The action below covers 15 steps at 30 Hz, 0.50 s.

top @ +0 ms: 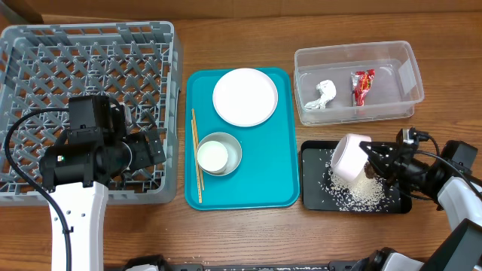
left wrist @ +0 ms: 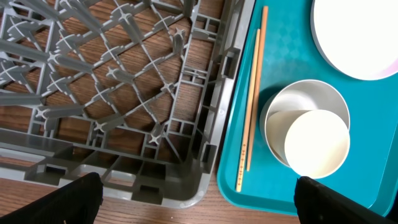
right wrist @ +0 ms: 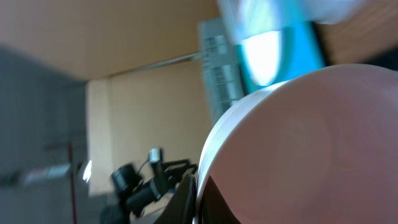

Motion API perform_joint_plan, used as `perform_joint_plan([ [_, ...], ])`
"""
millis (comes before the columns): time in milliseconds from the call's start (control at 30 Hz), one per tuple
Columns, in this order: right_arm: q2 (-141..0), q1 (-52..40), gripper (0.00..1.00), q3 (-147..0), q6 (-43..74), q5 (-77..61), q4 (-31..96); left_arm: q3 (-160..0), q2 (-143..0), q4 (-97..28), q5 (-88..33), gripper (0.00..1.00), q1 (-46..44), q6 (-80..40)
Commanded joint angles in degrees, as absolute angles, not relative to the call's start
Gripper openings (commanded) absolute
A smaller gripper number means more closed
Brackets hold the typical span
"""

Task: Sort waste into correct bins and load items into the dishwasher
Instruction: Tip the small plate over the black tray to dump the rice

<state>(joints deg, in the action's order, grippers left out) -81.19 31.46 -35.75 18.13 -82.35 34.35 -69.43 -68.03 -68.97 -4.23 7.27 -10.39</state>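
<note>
1. The large square grey plastic dish rack [top: 45,60] filled the table's left end. Its right wall ran close beside the teal serving tray [top: 279,173], with only a narrow strip of bare wood between them.
2. The teal tray carried a round white plate [top: 245,96], a pale grey bowl [top: 235,150] with a small white cup [top: 212,156] inside it, and thin wooden chopsticks [top: 196,150] along its left edge.
3. The clear rectangular plastic tub [top: 403,75] at the far right held a crumpled white tissue [top: 324,94] and a crinkled red foil wrapper [top: 361,85], lying apart.
4. The shallow black rectangular tray [top: 310,188] sat just in front of the tub, with loose white rice grains [top: 361,194] scattered in it.
5. The pink bowl [top: 348,156] hung tipped on its side over the black tray, and the right gripper [top: 373,162] was clamped on its rim.
6. The left gripper [left wrist: 199,193] hovered over the rack's near right corner with its fingers [left wrist: 81,199] spread wide, holding nothing.
</note>
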Motion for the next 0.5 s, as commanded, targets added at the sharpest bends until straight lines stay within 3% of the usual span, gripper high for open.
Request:
perform_joint_plan([
  [0,-81.2,31.6,0.04,-35.3,22.5,-75.9,33.0,-70.5,-68.1,-68.8,-4.1,1.00,7.6,-10.7],
  [67,-81.2,31.4,0.04,-35.3,12.9,-89.9,27.6,-70.5,-68.1,-68.7,-4.1,1.00,7.6,-10.7],
  [300,-80.7,30.1,0.04,-35.7,10.2,-89.6,26.1,-70.5,-68.1,-68.7,-4.1,1.00,7.6,-10.7],
  [467,-80.7,27.7,0.04,-35.7,10.2,-80.8,26.7,-70.5,-68.1,-68.5,-4.1,1.00,7.6,-10.7],
])
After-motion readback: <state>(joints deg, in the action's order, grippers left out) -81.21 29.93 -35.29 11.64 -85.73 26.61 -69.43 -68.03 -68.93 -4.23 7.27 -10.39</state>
